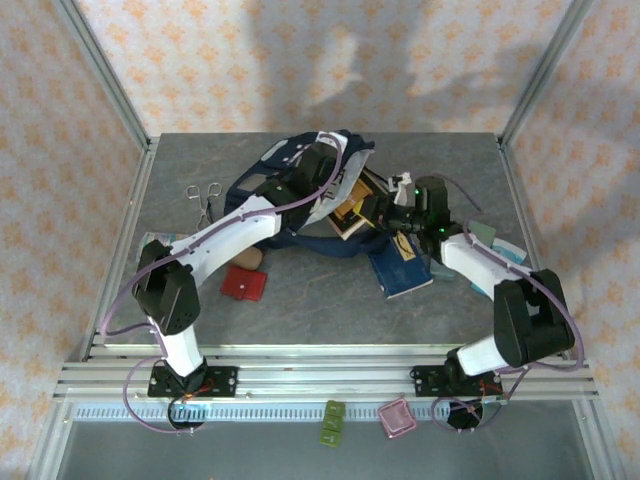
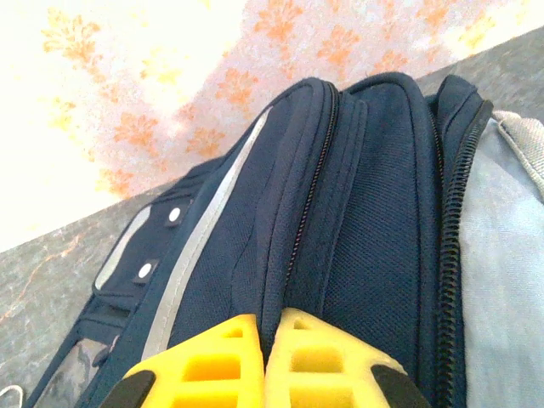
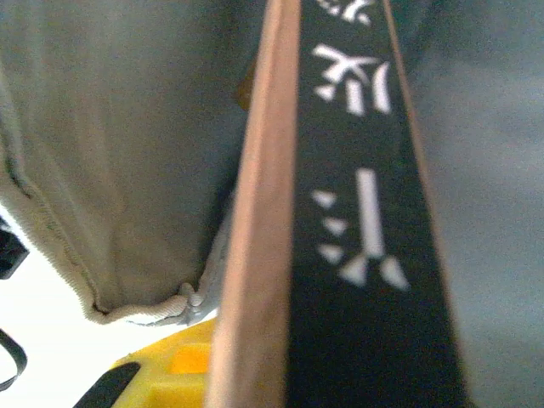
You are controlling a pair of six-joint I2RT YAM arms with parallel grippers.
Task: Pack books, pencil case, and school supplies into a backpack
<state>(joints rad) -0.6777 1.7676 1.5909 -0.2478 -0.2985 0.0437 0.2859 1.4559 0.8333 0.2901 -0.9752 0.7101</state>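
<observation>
The navy backpack (image 1: 290, 190) lies at the back middle of the table with its mouth toward the right. My left gripper (image 1: 322, 165) is shut on a fold of its fabric beside a zipper (image 2: 316, 195), yellow fingers (image 2: 212, 365) pressed together. My right gripper (image 1: 378, 210) is shut on the tan-brown book (image 1: 350, 215), held edge-up at the backpack's mouth. Its black spine with white characters (image 3: 357, 212) stands against the grey lining (image 3: 127, 153). The dark blue book (image 1: 402, 265) lies flat in front of it. The red square item (image 1: 243, 284) and the tan pencil case (image 1: 250, 257) lie left of centre.
Scissors (image 1: 203, 197) lie at the back left. Small teal and grey items (image 1: 495, 243) sit by the right arm. A green piece (image 1: 333, 421) and a pink one (image 1: 397, 417) rest below the front rail. Metal frame posts stand at the table's corners.
</observation>
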